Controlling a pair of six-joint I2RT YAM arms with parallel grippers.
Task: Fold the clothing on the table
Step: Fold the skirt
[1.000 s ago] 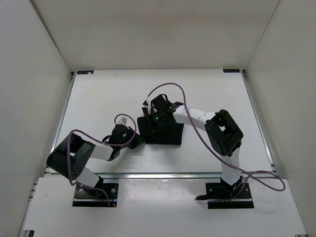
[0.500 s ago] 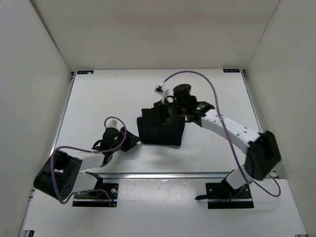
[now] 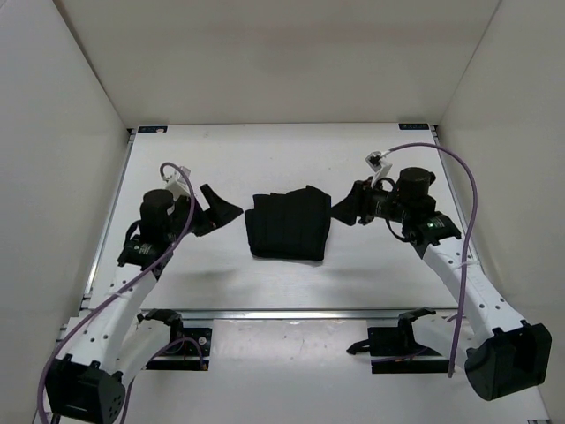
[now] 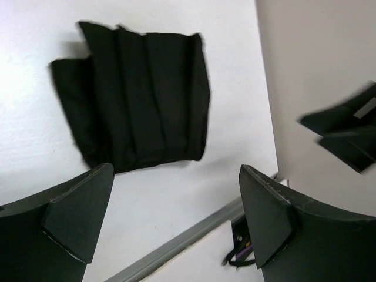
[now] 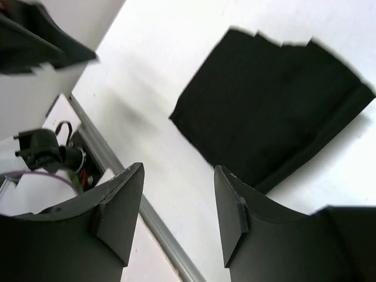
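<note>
The clothing (image 3: 289, 225) is a black pleated garment lying flat in a compact folded rectangle at the middle of the white table (image 3: 194, 159). My left gripper (image 3: 219, 207) hovers just left of it, open, nothing between its fingers. My right gripper (image 3: 347, 207) hovers just right of it, also open and empty. In the left wrist view the clothing (image 4: 141, 100) lies beyond the widely spread left gripper (image 4: 176, 170). The right wrist view shows the clothing (image 5: 276, 100) ahead of the right gripper (image 5: 179, 170), whose fingers stand apart over bare table.
White walls (image 3: 62, 132) box the table on three sides. A metal rail (image 3: 291, 312) runs along the near edge, with both arm bases (image 3: 172, 346) on the near side of it. Purple cables (image 3: 459, 177) loop off each arm.
Both grippers have let go of the clothing and opened. The left arm swung back to the left and the right arm to the right. The clothing now lies alone, folded.
</note>
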